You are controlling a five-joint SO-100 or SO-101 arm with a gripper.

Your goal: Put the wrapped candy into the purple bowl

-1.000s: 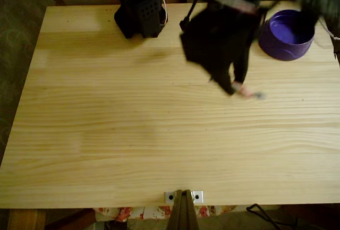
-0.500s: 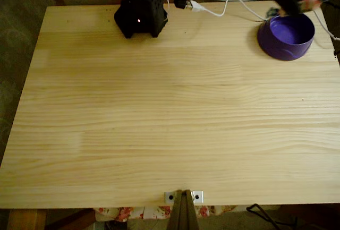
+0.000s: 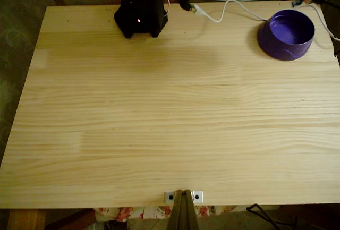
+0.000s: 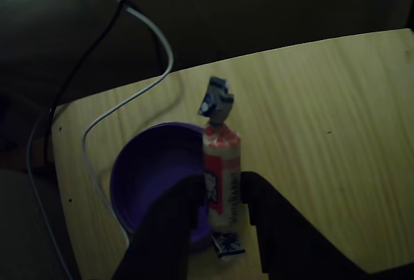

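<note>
Pretty plain setup here, just a pale pine plank bench (image 3: 159,124) under warm light, a dim olive patterned carpet (image 3: 13,33) around it, and flowery red-and-white fabric (image 3: 138,212) poking out underneath.

The fixed view is looking straight down from high above, taking in the whole counter (image 3: 159,113). The other view is looking down from close range. Both are sharing the purple bowl (image 3: 287,33) (image 4: 152,176) at the counter's corner.
</note>
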